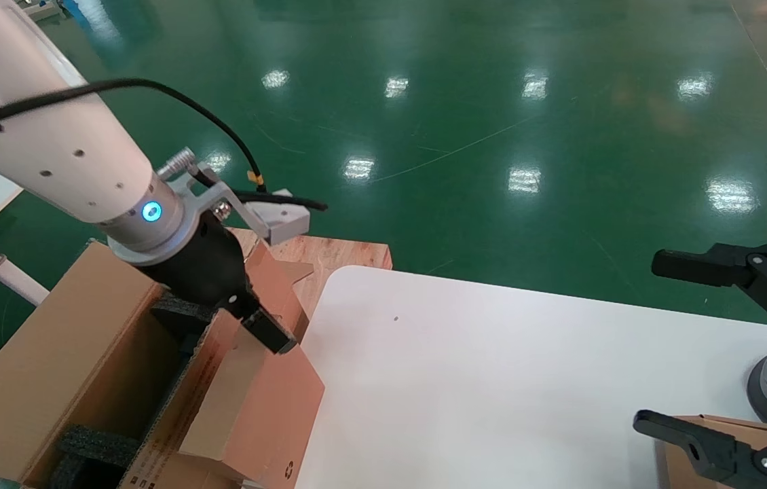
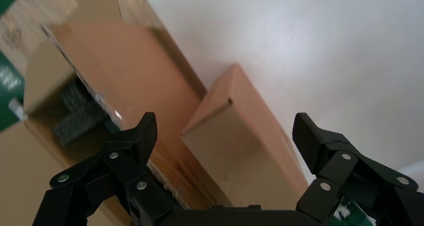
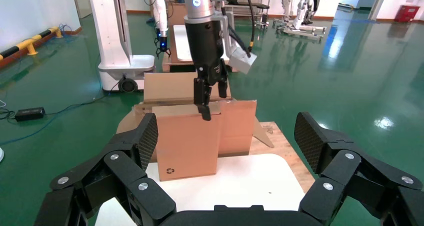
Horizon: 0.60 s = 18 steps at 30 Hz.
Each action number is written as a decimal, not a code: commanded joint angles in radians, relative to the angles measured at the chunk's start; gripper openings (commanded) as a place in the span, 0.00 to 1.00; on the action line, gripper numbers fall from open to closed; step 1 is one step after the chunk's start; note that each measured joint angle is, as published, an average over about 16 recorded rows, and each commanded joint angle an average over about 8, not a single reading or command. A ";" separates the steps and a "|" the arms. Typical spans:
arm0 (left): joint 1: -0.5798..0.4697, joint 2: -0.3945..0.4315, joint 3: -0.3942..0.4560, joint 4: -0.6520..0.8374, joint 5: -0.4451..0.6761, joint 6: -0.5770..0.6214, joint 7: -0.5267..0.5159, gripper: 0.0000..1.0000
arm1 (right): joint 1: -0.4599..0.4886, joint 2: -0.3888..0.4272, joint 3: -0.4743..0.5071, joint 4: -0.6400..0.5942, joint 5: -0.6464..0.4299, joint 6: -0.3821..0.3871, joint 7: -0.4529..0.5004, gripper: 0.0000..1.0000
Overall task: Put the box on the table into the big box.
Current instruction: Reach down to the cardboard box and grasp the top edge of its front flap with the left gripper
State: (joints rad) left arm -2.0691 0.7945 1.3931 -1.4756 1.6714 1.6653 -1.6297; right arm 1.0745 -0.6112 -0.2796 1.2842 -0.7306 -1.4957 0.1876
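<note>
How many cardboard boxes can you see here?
3: the box at the table's left edge under the left gripper, the big box beside it, a small carton bottom right, partly hidden.

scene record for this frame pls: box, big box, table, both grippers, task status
box: mid-sized plain brown cardboard carton with recycling mark, upright, beside the big box's flap, standing at the table edge
big box: very large brown cardboard carton with black foam blocks, open, beside the table
table: white tabletop with rounded corners
left gripper: at the box's upper edge, fingers spread in its wrist view
right gripper: open, idle over the table's right side
other: small tan carton under the right gripper
task status: box not yet inside the big box
</note>
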 commanded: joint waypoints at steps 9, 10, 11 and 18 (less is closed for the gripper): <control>-0.043 0.043 0.155 0.013 -0.042 0.009 -0.093 1.00 | 0.000 0.000 0.000 0.000 0.000 0.000 0.000 1.00; -0.045 0.046 0.165 0.016 -0.048 0.009 -0.099 1.00 | 0.000 0.000 0.000 0.000 0.000 0.000 0.000 1.00; -0.047 0.048 0.173 0.019 -0.053 0.010 -0.102 1.00 | 0.000 0.000 0.000 0.000 0.000 0.000 0.000 1.00; -0.049 0.057 0.208 0.048 -0.091 0.012 -0.114 1.00 | 0.000 0.000 0.000 0.000 0.000 0.000 0.000 1.00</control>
State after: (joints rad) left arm -2.1154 0.8504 1.5978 -1.4235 1.5801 1.6760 -1.7403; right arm 1.0745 -0.6112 -0.2796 1.2842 -0.7306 -1.4957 0.1876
